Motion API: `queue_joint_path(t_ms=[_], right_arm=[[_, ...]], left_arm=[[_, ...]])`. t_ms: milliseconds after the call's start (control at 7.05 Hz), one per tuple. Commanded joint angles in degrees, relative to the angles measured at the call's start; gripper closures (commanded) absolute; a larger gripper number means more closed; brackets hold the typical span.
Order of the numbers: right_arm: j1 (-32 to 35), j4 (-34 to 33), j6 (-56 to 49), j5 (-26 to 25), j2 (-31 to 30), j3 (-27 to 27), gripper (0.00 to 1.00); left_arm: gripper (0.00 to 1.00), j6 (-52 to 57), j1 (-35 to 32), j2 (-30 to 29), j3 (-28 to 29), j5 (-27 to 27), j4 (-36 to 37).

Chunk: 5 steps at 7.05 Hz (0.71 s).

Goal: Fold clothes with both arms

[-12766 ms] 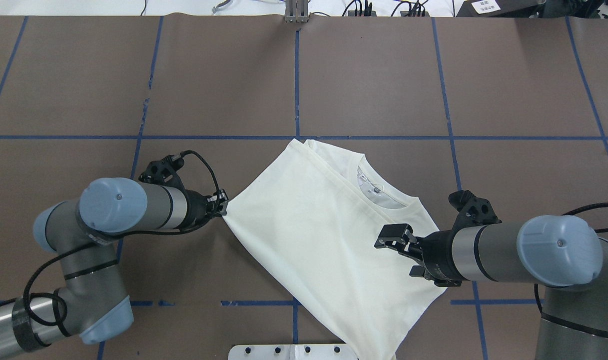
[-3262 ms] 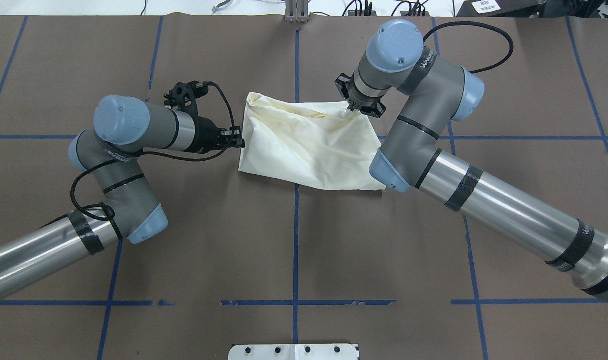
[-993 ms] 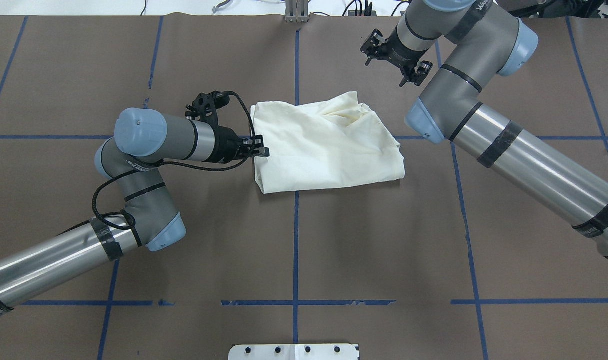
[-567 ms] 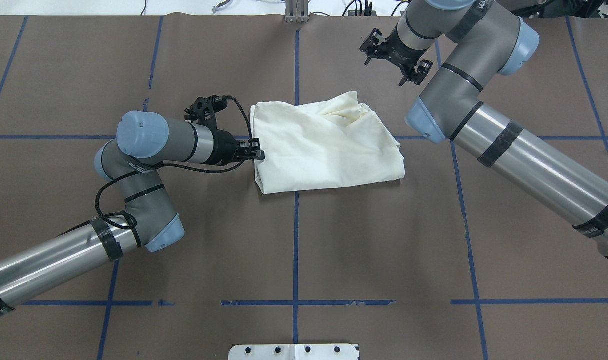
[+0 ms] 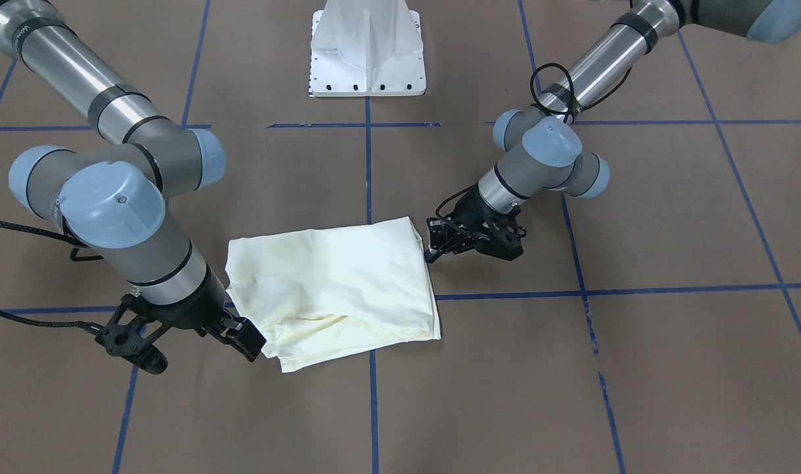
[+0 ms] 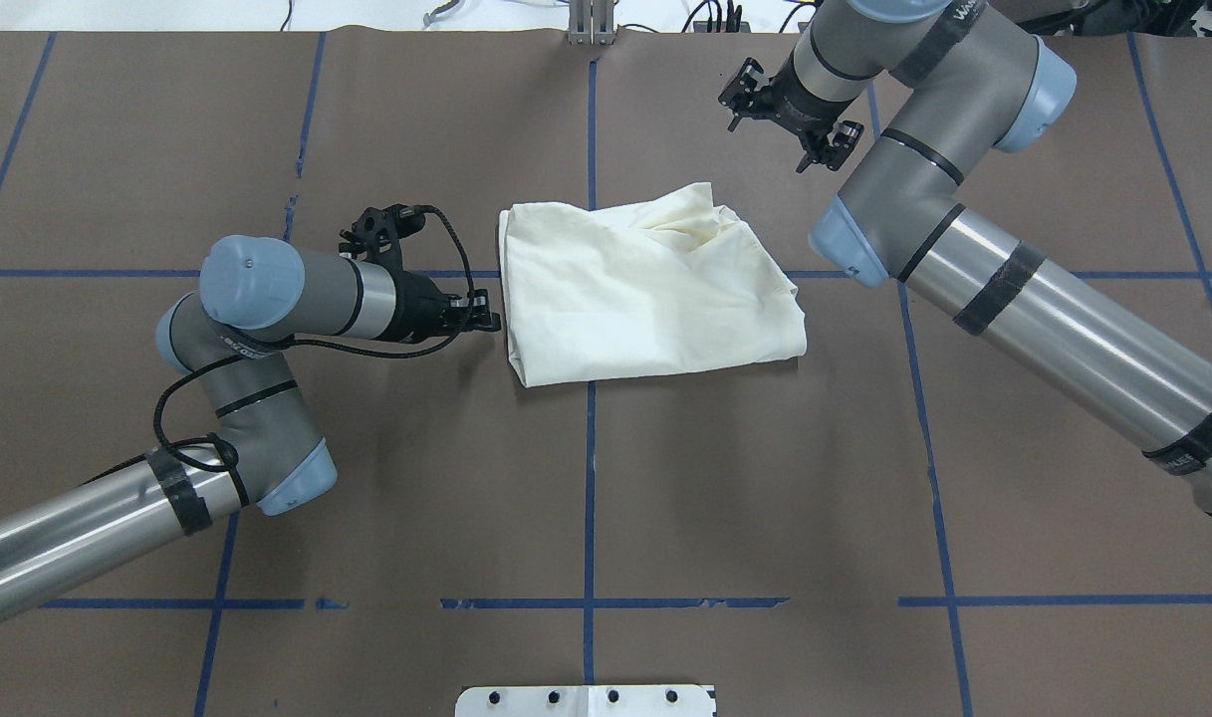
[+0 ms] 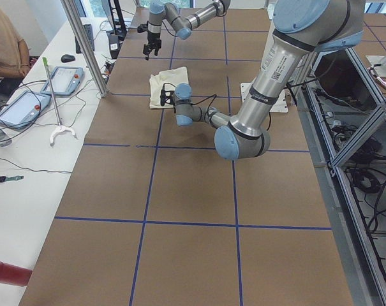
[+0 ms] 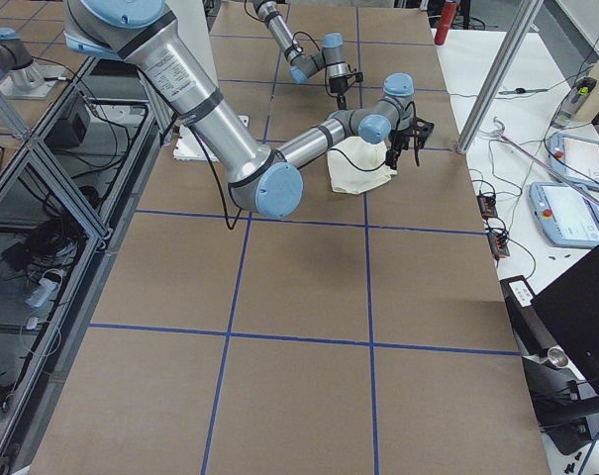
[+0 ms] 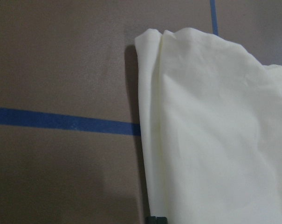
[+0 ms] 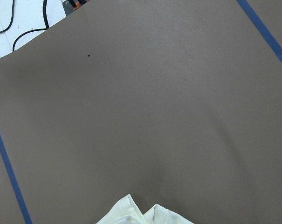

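Note:
The cream shirt [image 6: 645, 284] lies folded in a rough rectangle on the brown table, plain side up, its far edge rumpled; the print is hidden. It also shows in the front view [image 5: 334, 289] and in the left wrist view [image 9: 215, 140]. My left gripper [image 6: 488, 321] is shut and empty, low over the table just off the shirt's left edge, not touching it [image 5: 434, 250]. My right gripper [image 6: 787, 112] is open and empty, raised beyond the shirt's far right corner [image 5: 242, 337]. The right wrist view shows only the shirt's corner [image 10: 141, 215].
Blue tape lines [image 6: 590, 478] divide the brown table cover. The white pedestal base [image 5: 367, 49] stands at the robot's edge. In the left side view, tablets [image 7: 23, 105] and cables lie on a white side bench, with a person seated beside it.
My left gripper has moved off the shirt's left edge and drawn back to the left. My right arm and the shirt have stayed still over the last second.

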Motion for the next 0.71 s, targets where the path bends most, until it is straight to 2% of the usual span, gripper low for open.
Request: queue_joint_path(t_ms=[0, 142, 426, 567], right_arm=[[0.7, 0.0, -4.1, 0.1, -2.3, 1.0, 0.0], [3.6, -0.1, -9.9, 0.7, -6.6, 3.8, 0.0], [13.7, -0.1, -23.7, 8.0, -15.3, 6.9, 0.0], [19.4, -0.5, -31.1, 10.2, -20.2, 9.1, 0.0]], left_arm=[[1.0, 0.5, -3.8, 6.3, -6.7, -0.3, 0.3], [1.0, 7.5, -9.1, 7.1, -6.8, -4.6, 2.1], [1.0, 32.3, -22.6, 14.0, -6.4, -10.5, 5.5], [1.0, 46.2, -31.2, 14.4, -5.4, -15.0, 11.8]])
